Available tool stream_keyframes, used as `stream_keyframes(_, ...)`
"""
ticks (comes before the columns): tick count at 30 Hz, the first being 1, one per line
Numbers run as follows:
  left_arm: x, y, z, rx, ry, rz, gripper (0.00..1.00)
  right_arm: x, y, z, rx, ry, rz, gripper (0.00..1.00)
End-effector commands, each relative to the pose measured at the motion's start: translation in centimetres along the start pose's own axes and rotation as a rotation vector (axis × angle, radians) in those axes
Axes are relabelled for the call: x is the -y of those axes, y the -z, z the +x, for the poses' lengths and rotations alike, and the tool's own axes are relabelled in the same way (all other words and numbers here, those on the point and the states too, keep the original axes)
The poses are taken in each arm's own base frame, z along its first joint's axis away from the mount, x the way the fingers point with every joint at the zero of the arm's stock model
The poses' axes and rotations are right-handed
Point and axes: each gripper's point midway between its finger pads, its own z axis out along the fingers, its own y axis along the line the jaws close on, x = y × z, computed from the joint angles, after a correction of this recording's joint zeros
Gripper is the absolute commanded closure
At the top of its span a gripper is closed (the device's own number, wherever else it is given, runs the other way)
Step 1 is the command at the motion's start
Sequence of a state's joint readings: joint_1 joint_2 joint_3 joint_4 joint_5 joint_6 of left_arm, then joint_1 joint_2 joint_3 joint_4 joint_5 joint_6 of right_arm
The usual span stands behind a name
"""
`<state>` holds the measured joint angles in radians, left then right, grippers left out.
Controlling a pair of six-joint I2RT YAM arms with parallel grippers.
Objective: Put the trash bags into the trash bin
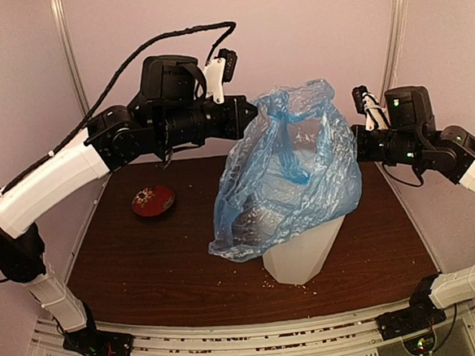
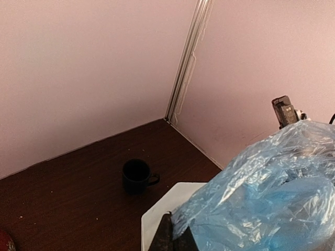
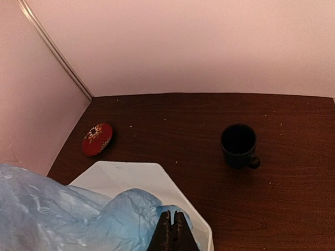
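Pinched the trash bag (image 1: 290, 174) with the left gripper (image 1: 253, 112) at the film's upper edge, with jaws pressed together on a fold of it. Pinched the opposite upper edge with the right gripper (image 1: 354, 147), with jaws likewise closed to a thin line on the plastic. Held the film spread between the two tools, both raised well above the table (image 1: 146, 266). Found the trash bin (image 1: 304, 259) upright below and between the grippers, with the bag hanging over its top and only the white tapering base left showing from above. Could not tell from above how much film lay inside the bin and how much hung outside.

Saw through the left wrist camera the closed fingertips (image 2: 165, 236) against the light-blue film (image 2: 261, 193), billowed up just ahead of them. Caught a corner of the bin's white rim (image 2: 157, 214) just below and ahead of the tips. Noted a dark mug (image 2: 137, 176) farther ahead of that gripper, upright on the table and apart from the bin.

Saw through the right wrist camera the fingertips (image 3: 167, 232) shut on a blue fold, with the rest of the bag (image 3: 63, 209) bunched off to one side over the bin's rim (image 3: 141, 172). Noted the mug (image 3: 239, 145) ahead of this gripper too, and a red dish (image 3: 97, 138) farther ahead, near the wall.
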<state>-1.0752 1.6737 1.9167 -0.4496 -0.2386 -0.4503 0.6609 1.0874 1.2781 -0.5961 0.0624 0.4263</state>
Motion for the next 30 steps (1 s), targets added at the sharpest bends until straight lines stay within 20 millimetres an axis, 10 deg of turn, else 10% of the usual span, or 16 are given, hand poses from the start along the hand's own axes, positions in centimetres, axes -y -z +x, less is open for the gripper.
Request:
stream_keyframes(1, 0.2, 0.8, -0.5, 0.033, -0.005, 0.029, 1.00, -3.1, 0.4, 1.4, -0.077, -0.009, -0.186, 1.00)
stream_keyframes(21, 0.5, -1.7, 1.5, 0.008, -0.046, 0.039, 1.00, -0.6, -4.1, 5.3, -0.239, 0.007, 0.018, 0.95)
stream_keyframes(30, 1.2, -4.8, 1.3, 0.019, -0.079, 0.034, 1.00, 0.5, 1.7, 0.0, -0.048, -0.053, 0.059, 0.75)
